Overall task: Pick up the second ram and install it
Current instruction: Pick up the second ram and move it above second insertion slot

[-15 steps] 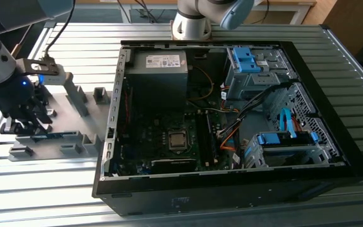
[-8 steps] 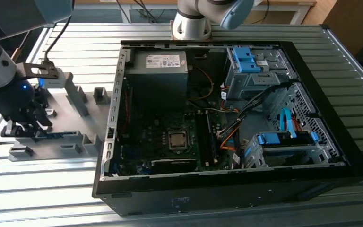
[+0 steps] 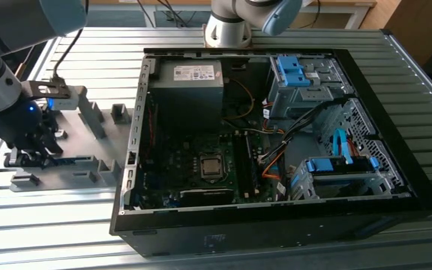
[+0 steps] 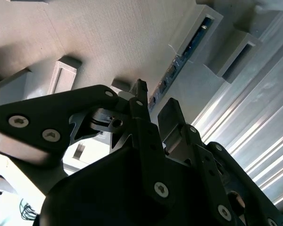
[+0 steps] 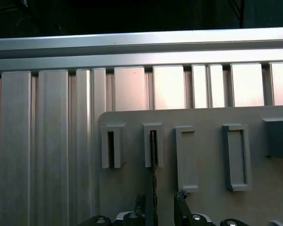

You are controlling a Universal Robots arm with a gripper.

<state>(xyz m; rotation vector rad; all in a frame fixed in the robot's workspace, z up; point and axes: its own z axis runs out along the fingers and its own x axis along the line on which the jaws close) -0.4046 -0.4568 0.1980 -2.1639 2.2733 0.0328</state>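
Note:
The second ram (image 4: 188,47) is a slim blue-green board standing on edge in the slotted blocks of a grey fixture plate (image 3: 81,138), at the exterior view's left beside the computer case. In the exterior view the ram (image 3: 67,160) shows as a blue strip low on the plate. My gripper (image 3: 40,151) is down over one end of it. In the first wrist view the ram (image 5: 154,174) runs edge-on between my two fingers, with a gap on each side. The gripper (image 5: 159,203) (image 4: 154,99) is open and straddles the board.
An open black computer case (image 3: 276,140) lies on the slatted aluminium table (image 3: 396,73), with the motherboard, processor socket (image 3: 211,167), cables and blue drive bays inside. Several grey blocks (image 3: 92,118) rise from the fixture plate around my gripper. The case wall (image 3: 135,129) stands close to the plate.

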